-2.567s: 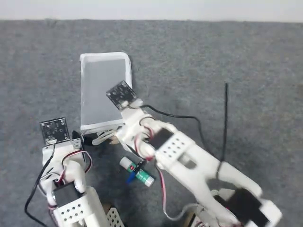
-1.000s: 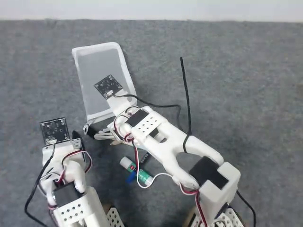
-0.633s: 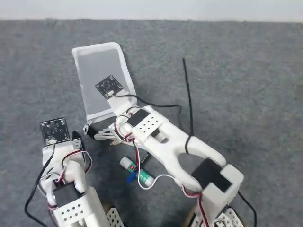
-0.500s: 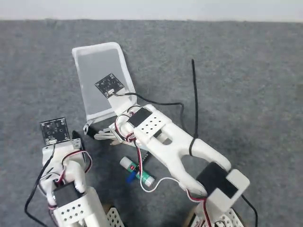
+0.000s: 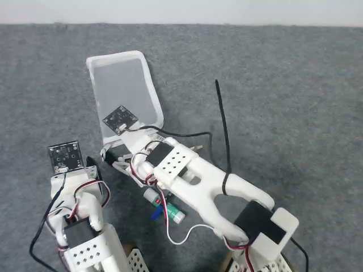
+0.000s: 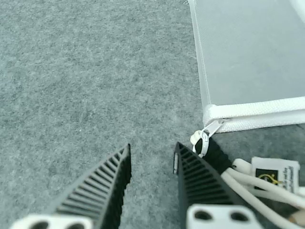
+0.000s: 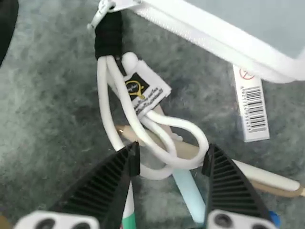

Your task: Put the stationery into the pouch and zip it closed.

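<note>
1. One white mesh pouch (image 5: 122,90) lay at the far left of the table.
2. Two arms stood at the near edge, each with one gripper: the left gripper (image 6: 152,148) and the right gripper (image 7: 171,148).
3. One white-and-green tube (image 5: 176,213) lay near the pouch's mouth.
4. One beige pencil (image 7: 183,150) and one light blue pen (image 7: 188,191) could be made out there; any further pieces could not be counted.
5. One barcode tag (image 7: 249,107) hung from the pouch.

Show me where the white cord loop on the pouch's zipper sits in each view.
High view: white cord loop at the translucent white mesh pouch's near end.
Left wrist view: cord loop just off the pouch's corner.
Right wrist view: cord loop sprawled between the open jaws.
Shared landmark: the black fabric tab holding the cords.
</note>
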Controlling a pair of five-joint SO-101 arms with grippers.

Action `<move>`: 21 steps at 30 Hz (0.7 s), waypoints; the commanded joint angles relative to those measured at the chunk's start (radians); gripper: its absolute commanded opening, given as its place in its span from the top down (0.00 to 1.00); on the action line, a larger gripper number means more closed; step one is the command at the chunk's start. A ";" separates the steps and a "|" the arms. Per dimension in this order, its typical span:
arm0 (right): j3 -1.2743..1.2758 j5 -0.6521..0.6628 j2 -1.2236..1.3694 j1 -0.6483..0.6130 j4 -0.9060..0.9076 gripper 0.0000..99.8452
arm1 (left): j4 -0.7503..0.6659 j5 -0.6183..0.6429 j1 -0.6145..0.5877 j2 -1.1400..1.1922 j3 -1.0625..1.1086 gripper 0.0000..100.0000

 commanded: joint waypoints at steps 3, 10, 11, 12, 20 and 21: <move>0.017 0.052 -0.001 0.022 -0.114 0.79 | -0.021 0.000 -0.006 -0.023 -0.015 0.86; 0.014 0.114 0.048 0.024 -0.137 0.88 | -0.021 0.000 -0.006 -0.023 -0.015 0.86; 0.014 0.114 0.039 0.024 -0.139 0.92 | -0.021 0.000 -0.006 -0.023 -0.015 0.86; 0.014 0.115 0.025 0.025 -0.139 0.96 | -0.021 0.000 -0.006 -0.023 -0.015 0.86; 0.055 0.181 -0.133 0.079 -0.091 0.99 | -0.021 0.000 -0.006 -0.023 -0.015 0.86; 0.061 0.181 -0.160 0.094 -0.081 0.99 | -0.021 0.000 -0.006 -0.023 -0.015 0.86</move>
